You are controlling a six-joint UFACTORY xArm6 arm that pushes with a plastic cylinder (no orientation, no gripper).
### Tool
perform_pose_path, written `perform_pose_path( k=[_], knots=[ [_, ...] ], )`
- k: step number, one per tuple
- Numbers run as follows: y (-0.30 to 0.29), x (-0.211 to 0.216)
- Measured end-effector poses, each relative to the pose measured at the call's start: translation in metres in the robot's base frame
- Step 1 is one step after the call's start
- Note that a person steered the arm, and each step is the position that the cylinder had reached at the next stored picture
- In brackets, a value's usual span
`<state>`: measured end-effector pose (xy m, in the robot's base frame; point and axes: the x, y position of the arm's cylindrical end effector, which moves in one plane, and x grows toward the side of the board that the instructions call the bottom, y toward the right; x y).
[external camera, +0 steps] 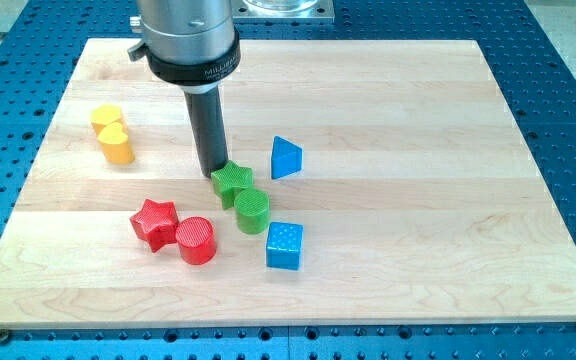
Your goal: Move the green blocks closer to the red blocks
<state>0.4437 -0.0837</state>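
Note:
A green star block [234,183] lies near the board's middle, touching a green cylinder [252,211] just below and to its right. A red star block [154,222] and a red cylinder [196,240] sit together to the lower left of the green pair, a short gap away. My tip [214,174] rests on the board against the green star's upper left edge. The rod rises from there to the metal arm at the view's top.
A blue triangular block [286,158] stands to the right of the green star. A blue cube [285,246] sits below the green cylinder. A yellow heart-shaped block [113,134] lies at the left. The wooden board [418,200] rests on a blue perforated table.

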Motion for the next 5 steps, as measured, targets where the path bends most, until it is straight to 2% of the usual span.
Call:
perform_pose_path(
  k=[1, 2, 3, 4, 5],
  knots=[
    [0.069, -0.009],
    [0.074, 0.004],
    [0.041, 0.006],
    [-0.021, 0.01],
    [0.012, 0.009]
  ],
)
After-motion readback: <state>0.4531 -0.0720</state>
